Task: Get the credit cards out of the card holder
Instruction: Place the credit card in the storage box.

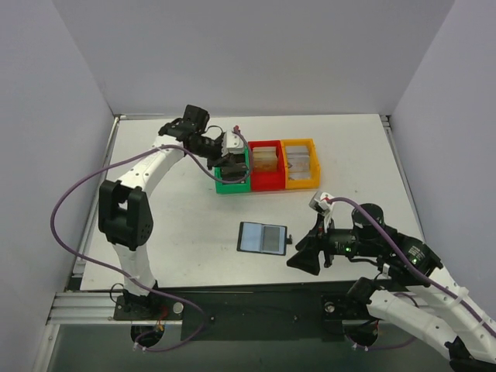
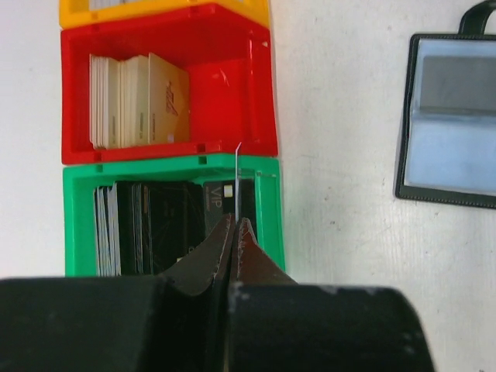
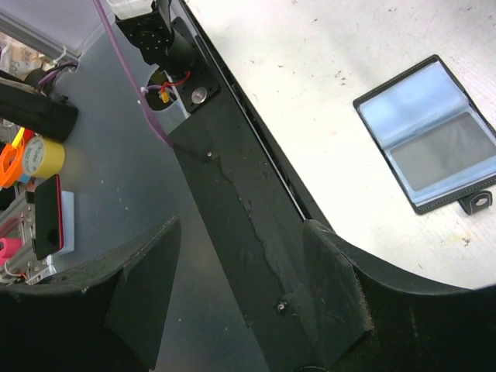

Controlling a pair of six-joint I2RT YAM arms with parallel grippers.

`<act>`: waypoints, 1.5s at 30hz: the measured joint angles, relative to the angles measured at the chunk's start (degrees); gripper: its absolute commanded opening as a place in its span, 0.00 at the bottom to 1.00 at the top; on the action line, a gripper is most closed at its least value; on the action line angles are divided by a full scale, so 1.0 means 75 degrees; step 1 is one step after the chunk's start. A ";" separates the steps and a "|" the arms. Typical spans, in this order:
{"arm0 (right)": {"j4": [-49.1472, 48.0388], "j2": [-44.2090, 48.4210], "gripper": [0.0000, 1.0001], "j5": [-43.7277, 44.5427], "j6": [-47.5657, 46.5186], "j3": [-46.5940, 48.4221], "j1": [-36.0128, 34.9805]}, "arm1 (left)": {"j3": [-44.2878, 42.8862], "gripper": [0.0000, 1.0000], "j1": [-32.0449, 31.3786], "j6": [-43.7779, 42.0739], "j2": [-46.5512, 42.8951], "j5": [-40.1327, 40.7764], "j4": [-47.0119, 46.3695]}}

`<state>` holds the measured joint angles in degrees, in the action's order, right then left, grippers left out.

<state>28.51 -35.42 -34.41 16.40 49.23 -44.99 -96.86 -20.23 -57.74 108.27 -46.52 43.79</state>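
The card holder (image 1: pixel 262 238) lies open and flat on the white table, glossy grey-blue pockets up; it also shows in the left wrist view (image 2: pixel 453 120) and the right wrist view (image 3: pixel 430 143). One pocket looks darker grey than the other. My left gripper (image 1: pixel 230 158) (image 2: pixel 235 221) is shut on a thin credit card (image 2: pixel 238 182), seen edge-on, held over the green bin (image 2: pixel 267 209). My right gripper (image 1: pixel 304 260) (image 3: pixel 244 232) is open and empty, hovering at the table's front edge, just right of the card holder.
Three bins stand in a row at the back: green (image 1: pixel 225 187) with dark cards, red (image 1: pixel 266 184) with a tan stack (image 2: pixel 139 101), yellow (image 1: pixel 301 183). The black front rail (image 3: pixel 232 194) and off-table clutter lie under my right gripper.
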 measured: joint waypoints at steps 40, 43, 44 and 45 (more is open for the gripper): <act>-0.0061 -0.0854 0.58 -0.0297 -0.0023 -0.0172 0.0003 | -0.1323 0.00 -0.0423 -0.1201 0.2311 0.2221 0.0408; -0.0064 -0.0877 0.58 -0.0289 -0.0032 -0.0178 0.0003 | -0.1323 0.00 -0.0460 -0.1201 0.2378 0.2331 0.0277; -0.0064 -0.0886 0.58 -0.0268 -0.0047 -0.0178 0.0003 | -0.1323 0.00 -0.0466 -0.1201 0.2404 0.2369 0.0239; -0.0061 -0.0901 0.58 -0.0254 -0.0064 -0.0178 0.0003 | -0.1323 0.00 -0.0481 -0.1201 0.2436 0.2401 0.0207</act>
<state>28.05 -42.17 -36.32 15.92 47.90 -44.97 -106.78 -23.83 -66.74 126.54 -28.51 45.34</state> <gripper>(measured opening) 0.579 0.026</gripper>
